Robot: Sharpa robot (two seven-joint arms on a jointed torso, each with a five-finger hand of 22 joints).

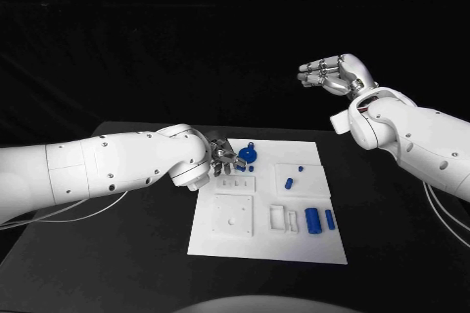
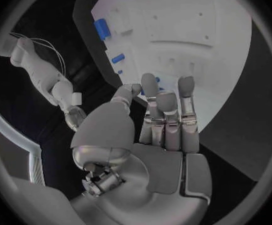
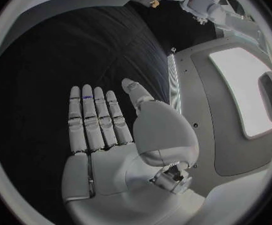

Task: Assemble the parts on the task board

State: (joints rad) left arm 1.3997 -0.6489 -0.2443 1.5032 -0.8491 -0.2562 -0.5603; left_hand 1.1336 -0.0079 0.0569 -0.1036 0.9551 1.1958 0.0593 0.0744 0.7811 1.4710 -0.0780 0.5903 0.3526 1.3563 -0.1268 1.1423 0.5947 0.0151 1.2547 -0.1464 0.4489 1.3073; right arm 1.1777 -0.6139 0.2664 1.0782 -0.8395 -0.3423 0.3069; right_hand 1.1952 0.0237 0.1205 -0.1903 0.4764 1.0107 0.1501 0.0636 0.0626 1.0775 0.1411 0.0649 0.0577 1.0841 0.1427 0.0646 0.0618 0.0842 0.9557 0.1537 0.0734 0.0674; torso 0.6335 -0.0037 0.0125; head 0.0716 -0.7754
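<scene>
The white task board (image 1: pixel 315 249) lies mid-table, and the left wrist view shows it beyond my fingers as the board (image 2: pixel 226 60). My left hand (image 1: pixel 223 161) hovers low over its far left corner, fingertips right beside a round blue knob part (image 1: pixel 248 153). In the left wrist view the left hand (image 2: pixel 164 120) has its fingers curled, thumb close to them, with blue slivers showing behind the fingertips; a small blue part seems gripped between thumb and fingertips. A thick blue cylinder (image 1: pixel 312 220), a thin blue pin (image 1: pixel 330 219) and a small blue peg (image 1: pixel 289 183) lie on the board's right side. My right hand (image 1: pixel 338 74) is raised high, away from the board, and holds nothing; its fingers (image 3: pixel 95 120) are partly bent.
White raised plates sit on the board: a square plate (image 1: pixel 233 216), a smaller plate (image 1: pixel 236 184) and white blocks (image 1: pixel 281 218). Black table surface (image 1: pixel 117 259) surrounds the board. The left wrist view also shows the thick cylinder (image 2: pixel 101 28) and the peg (image 2: pixel 118 58).
</scene>
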